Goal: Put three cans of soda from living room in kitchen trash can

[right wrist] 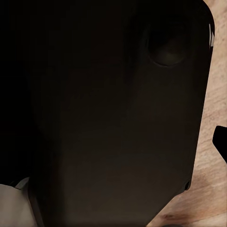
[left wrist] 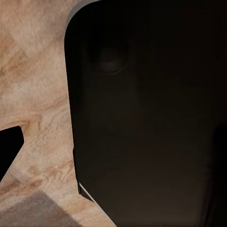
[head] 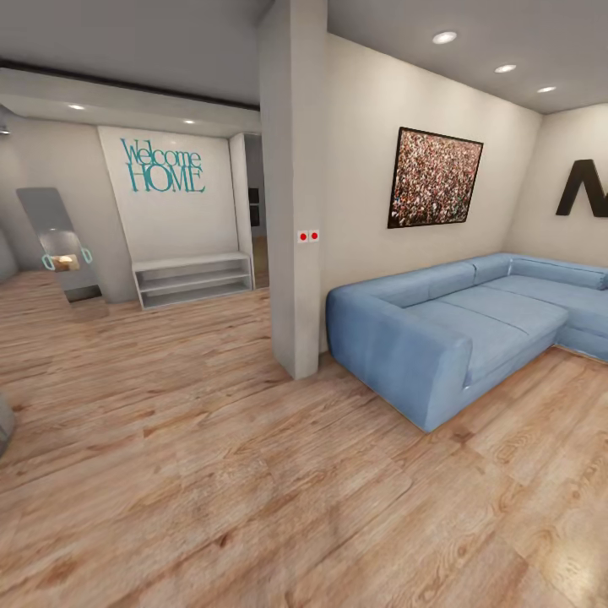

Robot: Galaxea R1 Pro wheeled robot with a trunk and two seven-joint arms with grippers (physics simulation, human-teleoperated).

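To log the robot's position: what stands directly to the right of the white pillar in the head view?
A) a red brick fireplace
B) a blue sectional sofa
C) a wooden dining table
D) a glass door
B: a blue sectional sofa stands on the wood floor beside the white pillar.

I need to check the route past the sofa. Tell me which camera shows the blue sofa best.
The head view shows it best: the blue sofa stands on the wood floor against the wall, right of the white pillar, most of its L shape visible. Both wrist views face dark robot bodywork and strips of floor, nothing of the sofa.
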